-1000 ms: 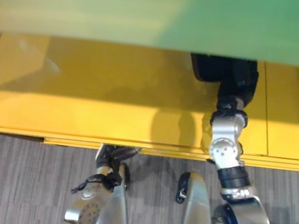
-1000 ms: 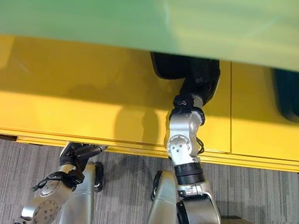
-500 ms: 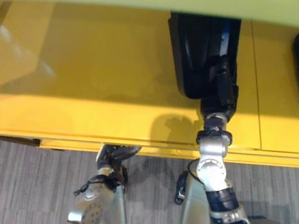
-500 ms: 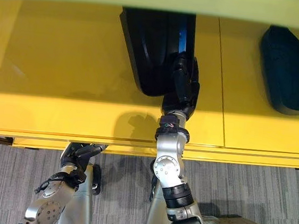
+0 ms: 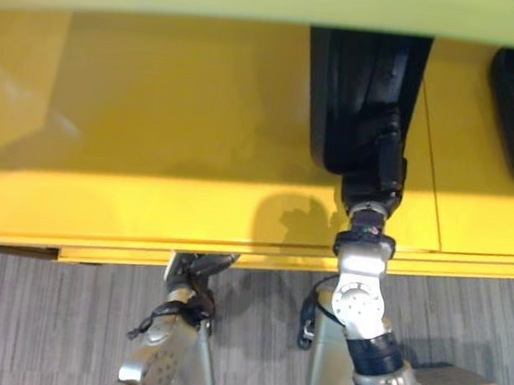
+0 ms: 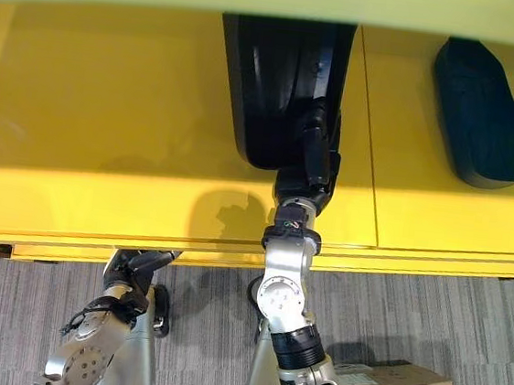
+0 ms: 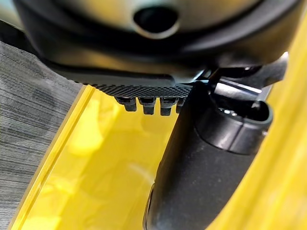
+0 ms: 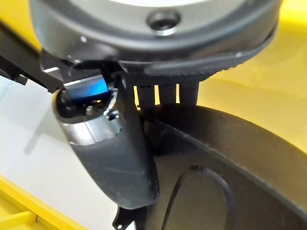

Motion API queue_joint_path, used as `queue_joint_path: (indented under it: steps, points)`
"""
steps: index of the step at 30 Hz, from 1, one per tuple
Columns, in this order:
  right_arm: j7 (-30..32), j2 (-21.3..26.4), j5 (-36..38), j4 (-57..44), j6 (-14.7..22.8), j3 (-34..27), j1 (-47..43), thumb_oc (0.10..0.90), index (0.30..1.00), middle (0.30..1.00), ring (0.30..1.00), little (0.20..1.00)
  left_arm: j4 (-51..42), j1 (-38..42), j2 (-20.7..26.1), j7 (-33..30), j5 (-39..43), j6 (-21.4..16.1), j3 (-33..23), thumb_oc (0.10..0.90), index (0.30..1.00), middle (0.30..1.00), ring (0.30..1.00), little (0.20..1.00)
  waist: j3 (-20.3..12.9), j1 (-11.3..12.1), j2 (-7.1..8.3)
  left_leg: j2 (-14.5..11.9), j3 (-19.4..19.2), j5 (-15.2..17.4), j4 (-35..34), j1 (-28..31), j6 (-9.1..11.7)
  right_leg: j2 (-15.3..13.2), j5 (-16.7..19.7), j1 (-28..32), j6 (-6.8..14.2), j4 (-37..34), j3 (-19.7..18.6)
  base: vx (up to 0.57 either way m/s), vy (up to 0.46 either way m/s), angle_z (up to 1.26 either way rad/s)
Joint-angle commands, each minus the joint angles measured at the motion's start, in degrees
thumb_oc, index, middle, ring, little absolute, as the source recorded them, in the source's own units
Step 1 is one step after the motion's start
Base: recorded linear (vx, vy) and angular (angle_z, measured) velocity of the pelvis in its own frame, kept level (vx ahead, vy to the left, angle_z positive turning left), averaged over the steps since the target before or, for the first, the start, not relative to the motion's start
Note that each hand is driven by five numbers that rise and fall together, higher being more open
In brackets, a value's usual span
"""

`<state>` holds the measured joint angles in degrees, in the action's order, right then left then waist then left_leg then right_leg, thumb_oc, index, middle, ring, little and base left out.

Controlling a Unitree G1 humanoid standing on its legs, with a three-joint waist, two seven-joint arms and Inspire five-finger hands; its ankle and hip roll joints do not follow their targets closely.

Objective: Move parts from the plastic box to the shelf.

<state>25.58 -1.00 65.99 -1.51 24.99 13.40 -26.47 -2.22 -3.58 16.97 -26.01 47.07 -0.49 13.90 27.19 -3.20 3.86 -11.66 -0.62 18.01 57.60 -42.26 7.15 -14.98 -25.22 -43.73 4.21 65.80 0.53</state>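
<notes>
**Setting the black part down on the yellow shelf**

Curling over the near rim of the black part [image 8: 225,158] with the fingers [image 8: 165,93], thumb lying along its inner face: right hand [image 6: 309,152] grasping it, as the right wrist view is showing. Resting, by the look of it, on the yellow shelf [image 6: 106,140], the black part now lying further right and squarer to the shelf edge than half a second ago, after coming in from under the upper board a second back. Sitting well apart to the right on the same shelf, a second black part [image 6: 481,119]. Hanging low by the shelf's front edge, the left hand [image 5: 196,269], fingers loosely bent and carrying nothing.

Judging from this: placement nearly finished, with letting go and pulling the arm back likely coming next.
</notes>
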Motion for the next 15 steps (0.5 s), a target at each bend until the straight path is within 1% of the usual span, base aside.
queue_joint_path:
  steps: [1,6,15]
  points:
    - [11.9,-4.1,9.3,13.9,-3.0,0.7,14.5,0.400,0.300,0.300,0.300,0.300,-5.2,1.2,0.8,0.0,1.5,-5.7,1.7,0.900,1.000,1.000,1.000,1.000,1.8,1.2,-1.34,-0.6,2.2,7.4,3.3,0.9,-1.1,-1.9,1.6,-0.7,1.8,-3.2,-2.7,0.00,0.000,0.00]
    - [13.0,-3.6,7.9,14.1,-3.0,0.4,15.4,0.400,0.300,0.300,0.300,0.300,-5.6,0.9,0.9,-0.3,1.6,-6.1,1.5,0.900,1.000,1.000,1.000,1.000,1.9,1.0,-1.28,-0.6,2.1,7.1,2.9,1.0,-1.0,-1.9,1.7,-0.7,1.8,-3.4,-2.7,0.00,0.000,0.00]
    - [14.9,-2.2,5.3,13.0,-3.0,-0.7,21.6,0.400,0.300,0.300,0.300,0.300,-6.9,0.0,1.2,-1.1,1.3,-6.8,1.0,0.900,1.000,1.000,1.000,1.000,2.0,-0.1,-0.71,-0.9,2.1,6.3,1.5,1.2,-0.8,-1.7,2.2,-0.6,1.9,-4.4,-2.6,0.00,0.000,0.00]
